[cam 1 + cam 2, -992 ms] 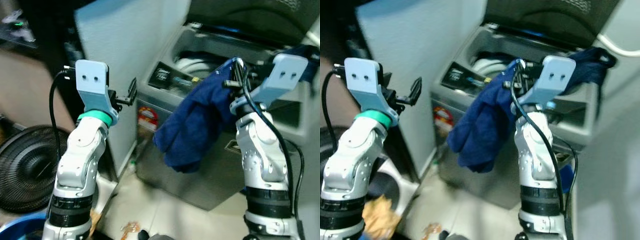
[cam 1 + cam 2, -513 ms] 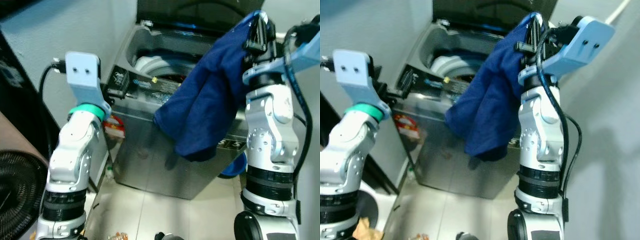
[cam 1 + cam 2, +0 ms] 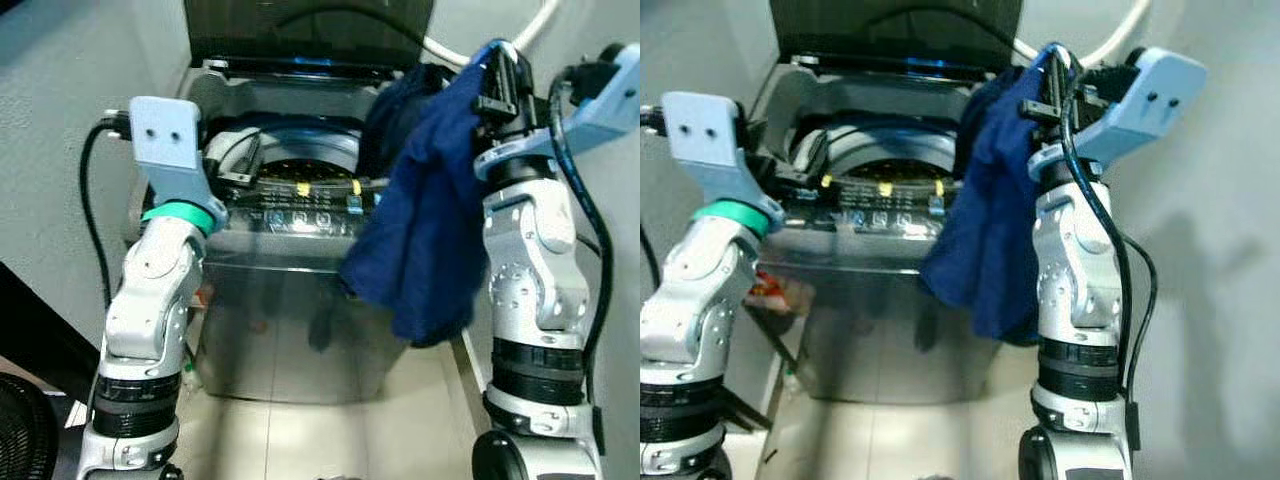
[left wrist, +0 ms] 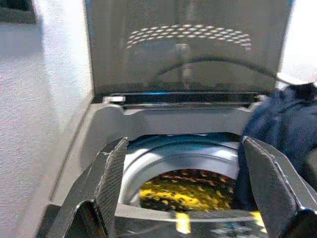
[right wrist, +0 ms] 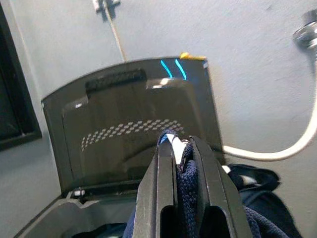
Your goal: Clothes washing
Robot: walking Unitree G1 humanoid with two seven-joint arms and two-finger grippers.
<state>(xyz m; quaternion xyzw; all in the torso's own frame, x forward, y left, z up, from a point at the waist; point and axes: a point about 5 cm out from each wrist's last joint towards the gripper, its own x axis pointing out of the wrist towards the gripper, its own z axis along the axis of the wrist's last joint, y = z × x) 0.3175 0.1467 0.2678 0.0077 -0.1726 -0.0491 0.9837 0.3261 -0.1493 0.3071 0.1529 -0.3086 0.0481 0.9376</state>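
Your right gripper (image 5: 181,148) is clamped on the navy garment (image 3: 430,230), which hangs beside the top-loading washing machine (image 3: 280,300), right of its open drum (image 4: 193,183). Swing it over the drum before releasing, so the trailing cloth clears the rim. Your left gripper (image 4: 188,183) is spread wide, empty, over the drum.

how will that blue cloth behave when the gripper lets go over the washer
Probably floppy: the blue cloth hangs in loose folds from the right gripper. Likely it drapes rather than drops clean, since it hangs in front of the washer rim.
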